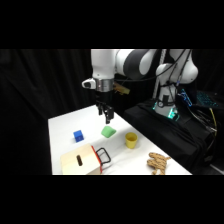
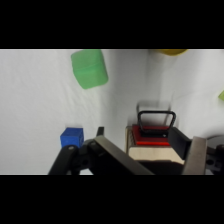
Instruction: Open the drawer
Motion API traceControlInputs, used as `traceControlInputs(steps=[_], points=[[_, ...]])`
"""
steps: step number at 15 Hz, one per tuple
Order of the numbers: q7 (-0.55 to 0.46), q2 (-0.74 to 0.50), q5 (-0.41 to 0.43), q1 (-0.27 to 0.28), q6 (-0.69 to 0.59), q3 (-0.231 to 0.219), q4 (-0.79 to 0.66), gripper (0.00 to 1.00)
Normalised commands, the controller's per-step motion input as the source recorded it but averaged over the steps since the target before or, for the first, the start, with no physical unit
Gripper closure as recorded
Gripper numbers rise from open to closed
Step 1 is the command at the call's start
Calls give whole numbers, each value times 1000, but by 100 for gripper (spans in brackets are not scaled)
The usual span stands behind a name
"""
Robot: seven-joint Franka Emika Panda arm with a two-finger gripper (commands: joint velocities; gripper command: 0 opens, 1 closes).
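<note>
The drawer's red front (image 1: 97,159) with its black wire loop handle (image 1: 104,155) faces right on the light wooden box (image 1: 79,161) at the table's near left; the box top has a dark slot. The drawer looks pushed in. My gripper (image 1: 106,117) hangs above the table behind the box, near a green block, and touches nothing. In the wrist view the red front (image 2: 150,138) and the handle (image 2: 156,122) lie below, between my two fingers (image 2: 116,154). The gripper (image 2: 136,133) is open and empty.
A blue cube (image 1: 78,135) (image 2: 71,137) sits behind the box. The green block (image 1: 108,131) (image 2: 89,68) and a yellow cup (image 1: 131,140) (image 2: 170,51) stand mid-table. A tan knobbly object (image 1: 158,162) lies at the near right. Black gear borders the table's right edge.
</note>
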Motion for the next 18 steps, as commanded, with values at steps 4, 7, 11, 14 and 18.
traceControlInputs(steps=[4,7,11,14,18], points=[[-68,82,53,-13,34,22,90,0],[-99,193,85,-7,153,32,188,0],[-89,203,77,-4,260,23,168,0],[-92,211,83,0,239,22,152,0],[-108,244,92,12,263,32,165,0]])
